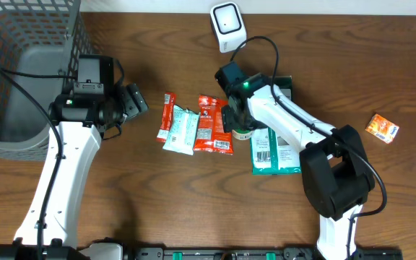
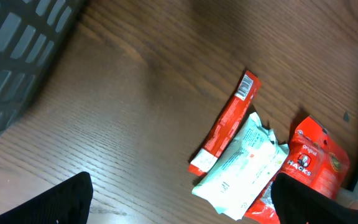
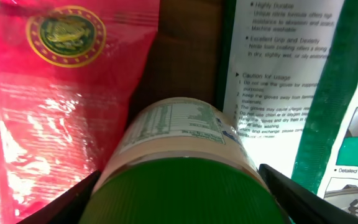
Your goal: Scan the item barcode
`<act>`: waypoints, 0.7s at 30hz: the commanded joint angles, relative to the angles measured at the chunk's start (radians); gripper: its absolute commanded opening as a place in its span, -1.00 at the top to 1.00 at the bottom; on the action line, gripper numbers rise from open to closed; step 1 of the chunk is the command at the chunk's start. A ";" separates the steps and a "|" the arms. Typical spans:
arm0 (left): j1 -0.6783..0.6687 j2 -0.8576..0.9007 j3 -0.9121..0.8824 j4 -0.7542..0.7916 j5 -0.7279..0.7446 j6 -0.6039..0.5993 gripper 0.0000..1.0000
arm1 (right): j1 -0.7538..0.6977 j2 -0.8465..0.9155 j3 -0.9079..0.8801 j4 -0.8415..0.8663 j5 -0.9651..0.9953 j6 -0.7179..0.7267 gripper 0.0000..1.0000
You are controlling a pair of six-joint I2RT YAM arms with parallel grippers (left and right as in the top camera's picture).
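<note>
Straddling the green-lidded jar [image 3: 179, 134], which lies on the table [image 1: 157, 58] between the red packet [image 3: 48, 93] and the green-and-white package [image 3: 278, 81], the right gripper [image 3: 179, 177] flanks it, grip indeterminable; the left gripper [image 2: 182, 180], jaws spread wide and empty, hangs beside the basket [image 1: 20, 43].

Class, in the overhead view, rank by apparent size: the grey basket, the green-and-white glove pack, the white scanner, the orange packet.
1. grey basket
2. green-and-white glove pack, though partly hidden
3. white scanner
4. orange packet, smallest
</note>
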 commanded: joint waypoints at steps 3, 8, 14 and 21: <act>0.003 0.004 0.011 -0.003 -0.012 0.017 -0.84 | 0.007 0.007 -0.033 0.025 0.021 0.008 -0.46; 0.003 0.004 0.011 -0.003 -0.012 0.017 -0.84 | 0.007 0.007 -0.043 0.042 0.021 0.007 -0.41; 0.003 0.004 0.011 -0.003 -0.012 0.017 -0.84 | 0.008 0.007 -0.044 0.039 0.021 0.007 -0.42; 0.003 0.004 0.011 -0.003 -0.012 0.017 -0.84 | 0.008 0.007 -0.045 0.042 0.024 0.006 -0.27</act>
